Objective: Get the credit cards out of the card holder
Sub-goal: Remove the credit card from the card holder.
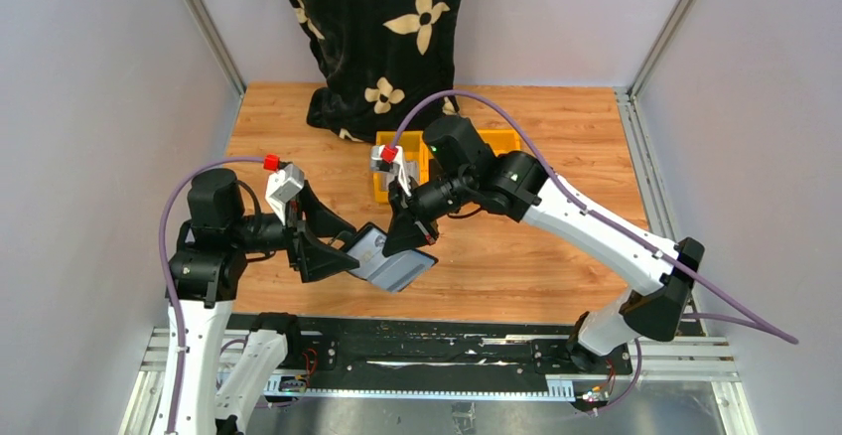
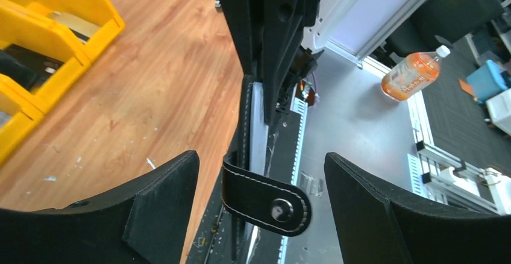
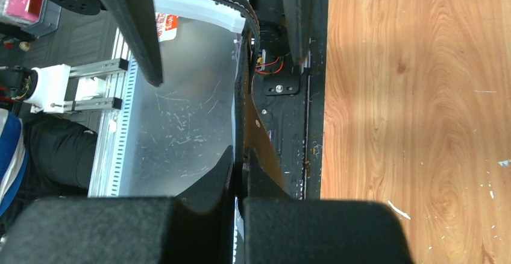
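Wooden tabletop (image 1: 556, 256) below, card holder (image 1: 397, 268) held in air, one edge pinched by pressed-together right jaws, its snap tab (image 2: 265, 201) sitting between the spread left jaws, touching neither side.

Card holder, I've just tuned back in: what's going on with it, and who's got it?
The right hand is shut on one edge of the card holder and holds it in the air above the near part of the table. The left hand is open, with the holder's closing tab between its jaws but not touching them. Neither hand has hold of a card, and I can't make out the credit cards in these views.
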`<act>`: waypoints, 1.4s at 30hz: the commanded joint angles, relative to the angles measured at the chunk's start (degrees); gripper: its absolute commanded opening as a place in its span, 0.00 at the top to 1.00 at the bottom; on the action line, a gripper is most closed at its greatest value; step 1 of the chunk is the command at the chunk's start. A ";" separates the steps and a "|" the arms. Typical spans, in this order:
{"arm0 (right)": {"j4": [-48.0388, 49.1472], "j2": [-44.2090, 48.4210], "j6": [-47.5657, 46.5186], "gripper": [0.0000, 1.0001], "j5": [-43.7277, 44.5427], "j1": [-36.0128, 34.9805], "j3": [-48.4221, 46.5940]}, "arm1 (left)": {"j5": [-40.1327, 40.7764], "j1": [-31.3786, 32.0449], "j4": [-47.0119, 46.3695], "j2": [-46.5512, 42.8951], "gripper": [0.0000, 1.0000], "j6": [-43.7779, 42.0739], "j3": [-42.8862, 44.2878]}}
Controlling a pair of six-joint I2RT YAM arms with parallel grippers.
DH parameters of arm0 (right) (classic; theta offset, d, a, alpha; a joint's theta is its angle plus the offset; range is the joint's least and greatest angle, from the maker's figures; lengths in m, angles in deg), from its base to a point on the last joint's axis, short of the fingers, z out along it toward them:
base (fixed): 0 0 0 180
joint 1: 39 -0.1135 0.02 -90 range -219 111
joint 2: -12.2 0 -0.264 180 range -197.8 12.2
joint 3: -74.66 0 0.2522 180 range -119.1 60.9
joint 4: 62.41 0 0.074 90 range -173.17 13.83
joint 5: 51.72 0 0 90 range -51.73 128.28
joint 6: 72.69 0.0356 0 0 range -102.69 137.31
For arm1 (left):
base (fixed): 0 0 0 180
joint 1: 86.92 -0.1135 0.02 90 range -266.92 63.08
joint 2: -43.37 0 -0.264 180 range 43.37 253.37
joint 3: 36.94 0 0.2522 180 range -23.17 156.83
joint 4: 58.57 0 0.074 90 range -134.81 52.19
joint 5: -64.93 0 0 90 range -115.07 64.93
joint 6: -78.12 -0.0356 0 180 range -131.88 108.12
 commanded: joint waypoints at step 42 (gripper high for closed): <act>46.75 12.97 36.41 0.43 4.60 5.34 21.69 | 12.67 0.18 -26.56 -0.26 1.00 24.56 -3.70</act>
